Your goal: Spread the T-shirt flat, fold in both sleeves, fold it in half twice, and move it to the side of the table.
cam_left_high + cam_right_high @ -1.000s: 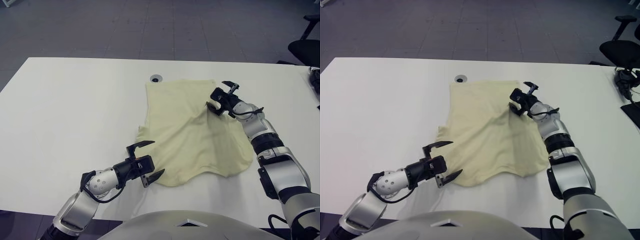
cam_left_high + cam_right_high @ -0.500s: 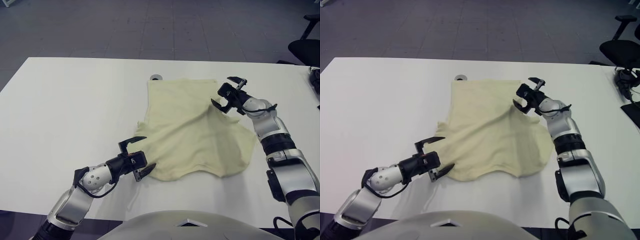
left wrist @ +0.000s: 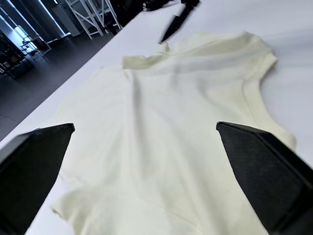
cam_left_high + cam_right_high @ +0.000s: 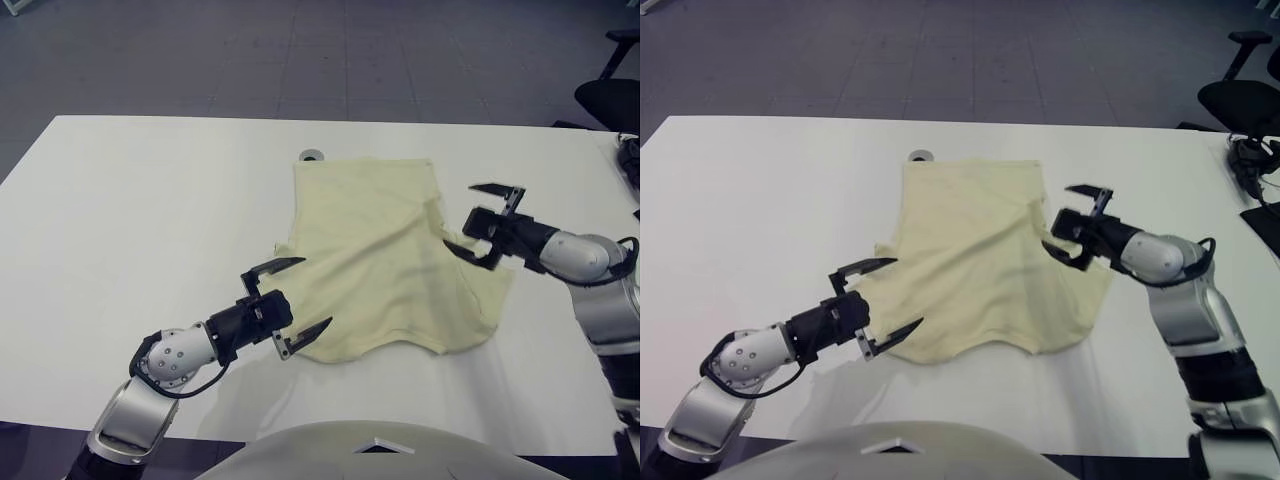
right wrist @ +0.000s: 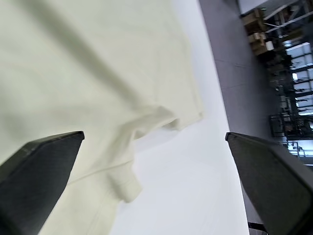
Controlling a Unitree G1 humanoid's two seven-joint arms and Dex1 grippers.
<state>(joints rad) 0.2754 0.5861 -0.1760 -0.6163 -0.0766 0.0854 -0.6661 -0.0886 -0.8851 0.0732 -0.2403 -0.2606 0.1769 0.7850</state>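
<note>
The pale yellow T-shirt point(image 4: 385, 260) lies around the middle of the white counter point(image 4: 150, 200). It is rumpled, with a diagonal ridge across it and its left edge bunched. Your left tool point(image 4: 316, 291) hovers open and empty at the shirt's near left edge. Your right tool point(image 4: 458, 214) hovers open and empty over its right edge. You appear to be in the spreading step, with no sleeve folded yet. Next, you likely need to pinch opposite edges and draw them apart to smooth the ridge.

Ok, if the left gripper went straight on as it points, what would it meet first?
The T-shirt: the open left gripper points out across it, though its height is unclear.
</note>
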